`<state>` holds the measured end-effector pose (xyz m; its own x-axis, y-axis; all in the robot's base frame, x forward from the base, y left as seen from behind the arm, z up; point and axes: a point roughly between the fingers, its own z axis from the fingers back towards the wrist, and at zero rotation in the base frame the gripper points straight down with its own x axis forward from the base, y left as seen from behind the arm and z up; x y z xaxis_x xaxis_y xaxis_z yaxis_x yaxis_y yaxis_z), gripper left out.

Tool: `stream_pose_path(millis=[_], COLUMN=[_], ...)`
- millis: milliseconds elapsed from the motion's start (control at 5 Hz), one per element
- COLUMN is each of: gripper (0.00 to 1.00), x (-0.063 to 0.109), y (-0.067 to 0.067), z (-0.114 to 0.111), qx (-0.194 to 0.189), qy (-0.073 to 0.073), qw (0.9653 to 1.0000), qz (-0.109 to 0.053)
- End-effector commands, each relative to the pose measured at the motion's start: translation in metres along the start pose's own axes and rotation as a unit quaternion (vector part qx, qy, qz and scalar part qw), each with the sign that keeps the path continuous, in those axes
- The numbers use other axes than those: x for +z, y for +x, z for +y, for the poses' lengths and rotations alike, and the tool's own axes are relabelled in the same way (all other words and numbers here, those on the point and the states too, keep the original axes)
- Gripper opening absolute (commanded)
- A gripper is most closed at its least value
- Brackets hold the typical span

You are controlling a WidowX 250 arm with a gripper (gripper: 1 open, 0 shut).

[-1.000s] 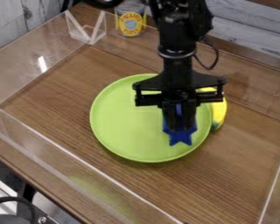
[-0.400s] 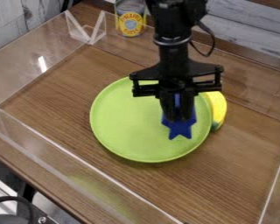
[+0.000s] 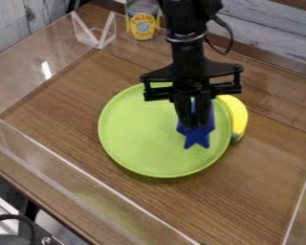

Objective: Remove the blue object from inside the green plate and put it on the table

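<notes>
- Nearest me: a clear acrylic wall (image 3: 28, 182) runs along the front edge, with bare brown table (image 3: 66, 96) behind it.
- The green plate (image 3: 137, 134) lies flat on the wood, right of centre. Its low rim faces me and its left half is bare.
- The blue object (image 3: 198, 132) hangs over the plate's right half, directly under the gripper (image 3: 194, 113). It stands on end, with its long axis near vertical. Its jagged lower end points down at the plate, and its upper end is lost between the fingers.
- Whether that lower end has cleared the plate surface I cannot say from here. It looks barely raised, if at all.
- The gripper points almost straight down, jaws clamped on the block's upper part: a firm hold on the blue object.
- Only one arm works here, so there is no question of which is nearer. The block lies below the fingers, in line with them.
- Just right of the block, a yellow oval object (image 3: 236, 119) rests on the wood just outside the plate's right rim, close enough to be brushed.
- My judgement: the next move is a lift clear of the rim, then a carry sideways to bare wood, which is widest to the left.
- Farthest back: a small yellow-labelled jar (image 3: 142, 26) stands beyond the rear wall.
</notes>
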<state>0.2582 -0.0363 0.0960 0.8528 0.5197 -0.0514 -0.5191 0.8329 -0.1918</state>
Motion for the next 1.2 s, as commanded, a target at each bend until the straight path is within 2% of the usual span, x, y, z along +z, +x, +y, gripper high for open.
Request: stream_pose_path(millis=[0, 800, 1000], gripper=[0.0, 0.0, 0.0], x=[0.023, 0.034, 0.04], y=[0.009, 0.019, 0.028], z=[-0.008, 0.002, 0.012], qx=[-0.008, -0.019, -0.028], qy=[-0.029, -0.047, -0.045], qw=[0.999, 0.9981, 0.9976], qz=[-0.034, -0.033, -0.043])
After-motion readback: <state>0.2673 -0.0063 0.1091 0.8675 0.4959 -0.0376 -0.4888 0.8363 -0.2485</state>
